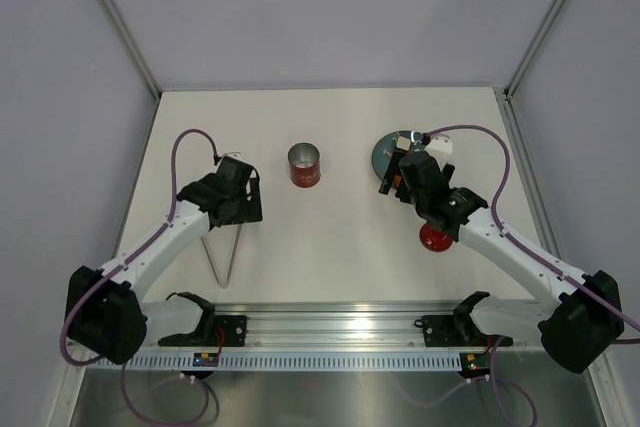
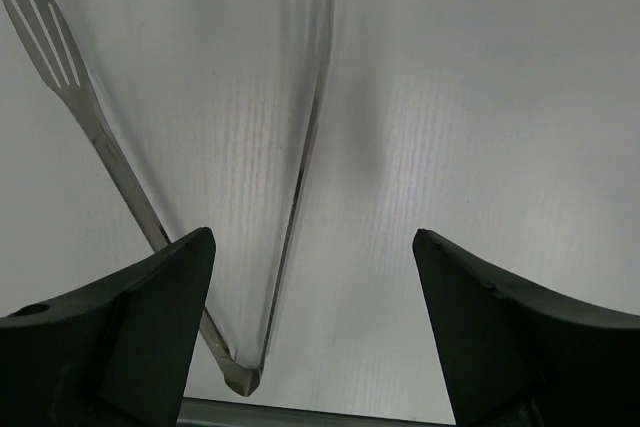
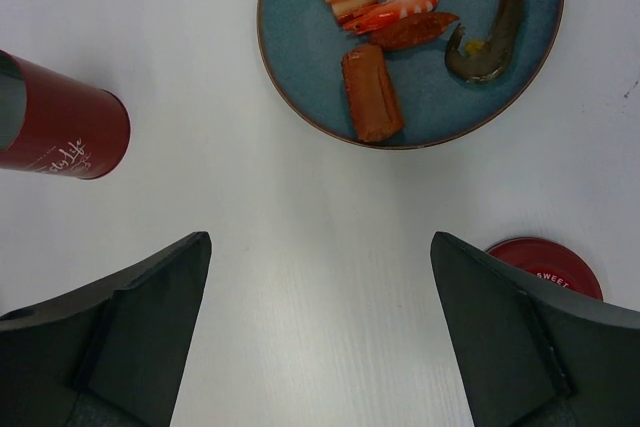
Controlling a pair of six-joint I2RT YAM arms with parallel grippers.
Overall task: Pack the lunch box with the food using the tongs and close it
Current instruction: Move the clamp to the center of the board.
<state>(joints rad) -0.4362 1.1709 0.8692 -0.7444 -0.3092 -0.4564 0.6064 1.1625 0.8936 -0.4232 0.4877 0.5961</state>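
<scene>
Near the middle of the white worktop [image 1: 340, 247] you see the small red cylindrical lunch box [image 1: 304, 165] with a silvery interior, upright and uncovered. To its right lie its round red lid [image 3: 545, 267] and the orange-red food pieces [image 3: 375, 92], which rest on a blue-grey round plate [image 3: 530, 7]. The long silver V-shaped tongs [image 2: 110, 152] lie flat to the left of the lunch box, under your left end effector [image 2: 310, 247], which is spread wide and empty. Your right end effector [image 3: 320, 247] is likewise spread and empty, and hangs to the right of the lunch box.
</scene>
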